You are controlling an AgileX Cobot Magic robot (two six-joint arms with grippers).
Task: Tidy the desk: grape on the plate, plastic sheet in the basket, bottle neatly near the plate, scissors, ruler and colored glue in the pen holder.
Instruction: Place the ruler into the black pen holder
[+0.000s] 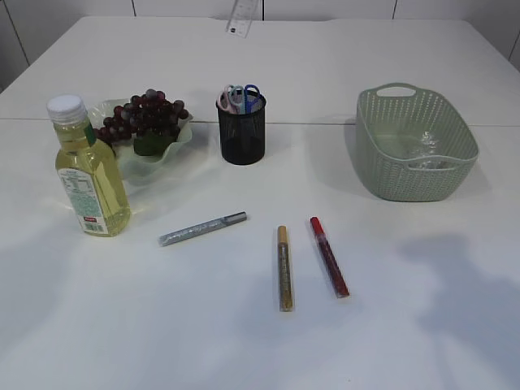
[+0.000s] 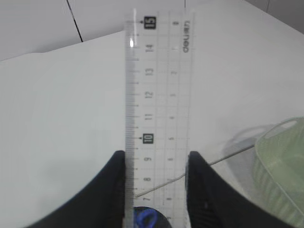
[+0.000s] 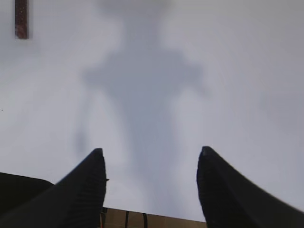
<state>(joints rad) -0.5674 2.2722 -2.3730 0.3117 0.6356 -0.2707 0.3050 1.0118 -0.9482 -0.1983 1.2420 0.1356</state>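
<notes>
The clear ruler (image 2: 159, 95) stands upright between the two black fingers of my left gripper (image 2: 156, 156), which is shut on its edges. Its tip shows at the top edge of the exterior view, ruler (image 1: 242, 18). Directly below it is the black mesh pen holder (image 1: 241, 134) with the scissors (image 1: 240, 97) inside; a blue scissor handle (image 2: 147, 218) shows under the ruler. Grapes (image 1: 146, 114) lie on the plate (image 1: 180, 138), and the bottle (image 1: 88, 175) stands beside it. Silver (image 1: 203, 228), gold (image 1: 284, 268) and red (image 1: 329, 256) glue pens lie on the table. My right gripper (image 3: 151, 159) is open over bare table.
The green basket (image 1: 370, 162) sits at the right with the crumpled plastic sheet (image 1: 424, 150) inside; its rim also shows in the left wrist view, basket (image 2: 280, 175). The red pen's end (image 3: 21, 19) lies ahead and to the left of the right gripper. Both arms are outside the exterior view.
</notes>
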